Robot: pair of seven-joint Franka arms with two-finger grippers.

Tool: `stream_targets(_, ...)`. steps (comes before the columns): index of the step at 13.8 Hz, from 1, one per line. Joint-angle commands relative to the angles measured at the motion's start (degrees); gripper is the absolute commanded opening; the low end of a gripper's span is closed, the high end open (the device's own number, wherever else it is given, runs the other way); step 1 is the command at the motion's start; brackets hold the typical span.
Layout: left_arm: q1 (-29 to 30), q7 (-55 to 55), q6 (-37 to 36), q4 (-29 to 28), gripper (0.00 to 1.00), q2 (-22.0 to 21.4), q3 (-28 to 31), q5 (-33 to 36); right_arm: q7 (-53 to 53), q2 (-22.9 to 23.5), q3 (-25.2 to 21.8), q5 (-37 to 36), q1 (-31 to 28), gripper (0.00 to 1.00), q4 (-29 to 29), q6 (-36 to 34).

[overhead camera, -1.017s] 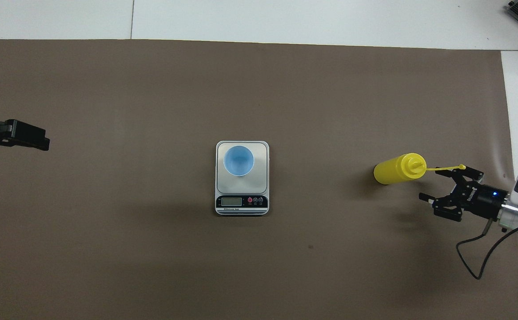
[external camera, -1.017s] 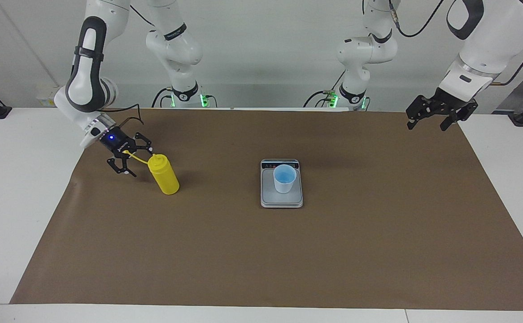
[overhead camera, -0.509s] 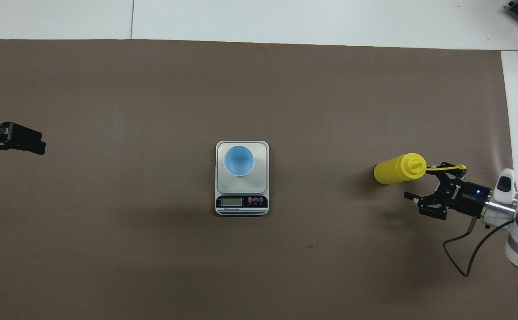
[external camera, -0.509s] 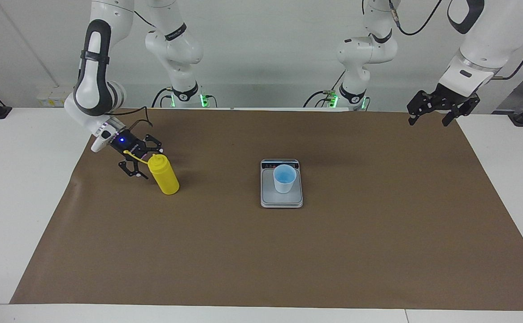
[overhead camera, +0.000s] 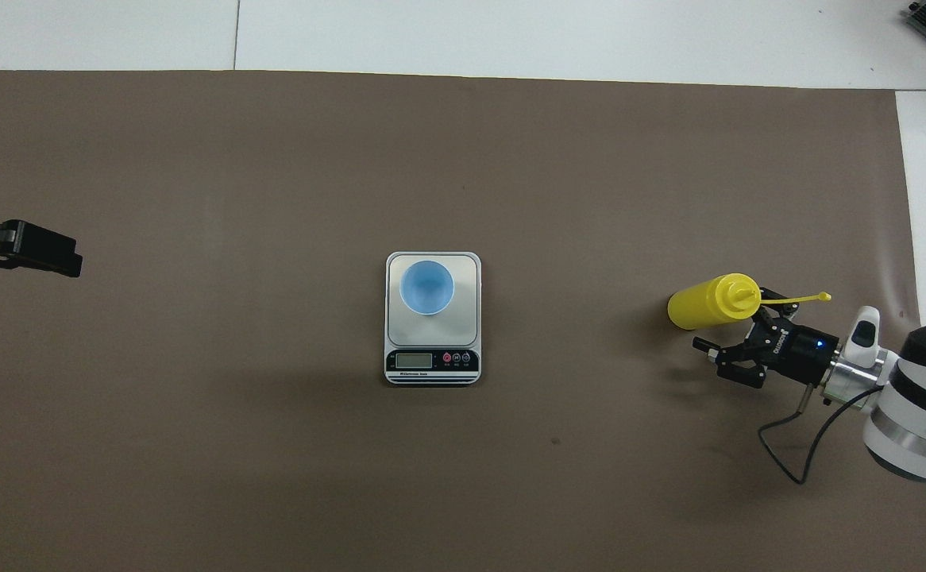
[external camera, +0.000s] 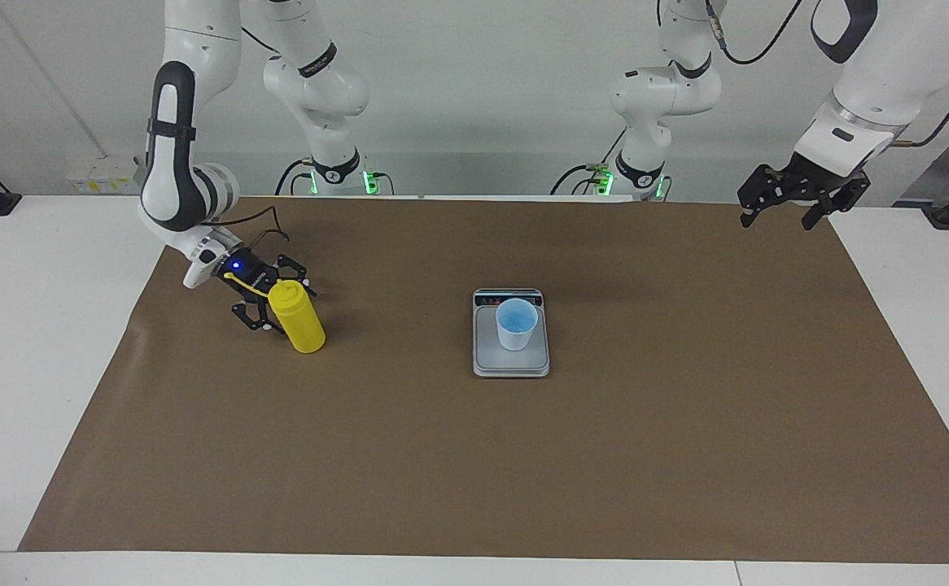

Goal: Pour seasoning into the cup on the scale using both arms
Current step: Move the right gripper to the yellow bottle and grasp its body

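While brown paper (external camera: pixel 523 456) covered my white desk (external camera: pixel 27 342), the upright yellow seasoning (external camera: pixel 299 319) stood toward my right arm's end. The pale blue cup (external camera: pixel 516 323) sat on the scale (external camera: pixel 510 362) mid-desk. My right gripper (external camera: pixel 273 297) angled down beside the bottle, jaws apart; my left gripper (external camera: pixel 784 210) waited, jaws apart.

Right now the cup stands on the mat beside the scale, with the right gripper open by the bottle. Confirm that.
Not quite. The facing view shows the cup on the scale. The right gripper is open by the bottle.
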Motion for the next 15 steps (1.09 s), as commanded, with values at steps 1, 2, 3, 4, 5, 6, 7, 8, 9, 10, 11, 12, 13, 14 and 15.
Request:
stream_targets(1, 0.3, 0.6, 0.0, -1.9, 1.00, -1.8, -0.2, 0.9, -4.0, 2.5, 0.2, 3.4, 0.2, 1.00, 0.4, -1.1)
stream_targets(2, 0.3, 0.6, 0.0, -1.9, 1.00, -1.8, -0.2, 0.9, -4.0, 2.7, 0.2, 3.5, 0.3, 1.00, 1.0, -1.1)
stream_targets(3, 0.3, 0.6, 0.0, -1.9, 1.00, -1.8, -0.1, 0.9, -3.9, 3.0, 0.2, 3.7, 0.4, 1.00, 2.2, -1.1)
stream_targets(4, 0.4, 0.6, 0.0, -1.9, 1.00, -1.8, -0.1, 0.9, -3.9, 3.3, 0.2, 3.7, 0.4, 1.00, 2.7, -1.1)
stream_targets(5, 0.5, 0.7, 0.0, -1.9, 1.00, -1.8, -0.1, 0.9, -3.9, 3.4, 0.2, 3.7, 0.5, 1.00, 3.1, -1.0)
stream_targets(6, 0.6, 0.7, 0.0, -1.9, 1.00, -1.8, 0.1, 0.9, -3.8, 3.5, 0.2, 3.8, 0.6, 1.00, 3.4, -1.0)
stream_targets(7, 0.6, 0.6, 0.0, -1.9, 1.00, -1.8, 0.1, 0.9, -3.8, 3.6, 0.3, 3.8, 0.7, 1.00, 3.5, -1.0)
stream_targets(8, 0.6, 0.7, -0.1, -1.9, 1.00, -1.8, 0.2, 0.9, -3.8, 3.6, 0.2, 3.8, 1.1, 1.00, 3.4, -0.9)
stream_targets(9, 0.6, 0.8, -0.3, -1.9, 1.00, -1.8, 0.2, 0.9, -3.8, 3.6, 0.3, 3.8, 1.5, 1.00, 3.5, -0.8)
stream_targets(10, 0.6, 0.8, -0.3, -1.9, 1.00, -1.8, 0.2, 0.9, -3.9, 3.7, 0.3, 3.8, 2.1, 1.00, 3.7, -0.8)
stream_targets(11, 0.6, 0.8, -0.3, -1.9, 1.00, -1.9, 0.2, 0.9, -3.9, 3.9, 0.3, 3.8, 2.3, 1.00, 3.8, -0.8)
stream_targets(12, 0.6, 0.8, -0.3, -1.9, 1.00, -1.9, 0.3, 0.9, -3.9, 3.9, 0.3, 3.8, 2.4, 1.00, 3.8, -0.7)
stream_targets(13, 0.6, 0.8, -0.3, -1.9, 1.00, -1.9, 0.2, 0.9, -3.9, 3.9, 0.3, 3.8, 2.4, 1.00, 3.8, -0.7)
stream_targets(14, 0.6, 0.8, -0.3, -1.9, 1.00, -1.8, 0.3, 0.9, -3.9, 3.9, 0.2, 3.8, 2.4, 1.00, 3.8, -0.7)
stream_targets(15, 0.6, 0.8, -0.3, -1.9, 1.00, -1.9, 0.2, 0.9, -3.9, 3.9, 0.3, 3.8, 2.4, 1.00, 3.9, -0.7)
